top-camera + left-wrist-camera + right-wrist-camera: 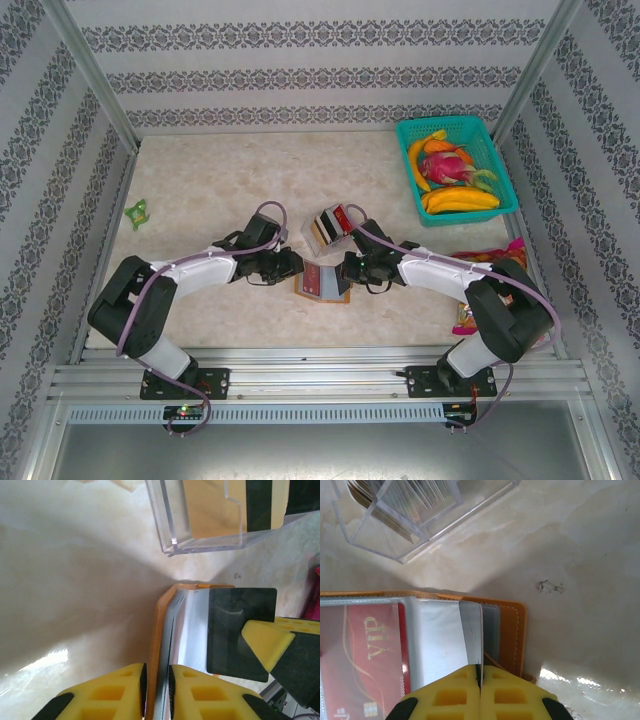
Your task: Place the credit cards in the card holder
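Yellow left fingers (125, 692) sat at the bottom of the left wrist frame, the left gripper (157, 680) closing on the holder (162, 630) edge, whose lower part was cut off. At lower centre of its own frame, the right gripper (480, 677) was pinched shut on a thin sheet seen edge-on, apparently the black card (235, 625). A red card (365, 655) in a sleeve read "VIP". From above, the holder lay at centre, a clear box (325, 226) of cards just behind it and a basket (468, 216) at upper right.
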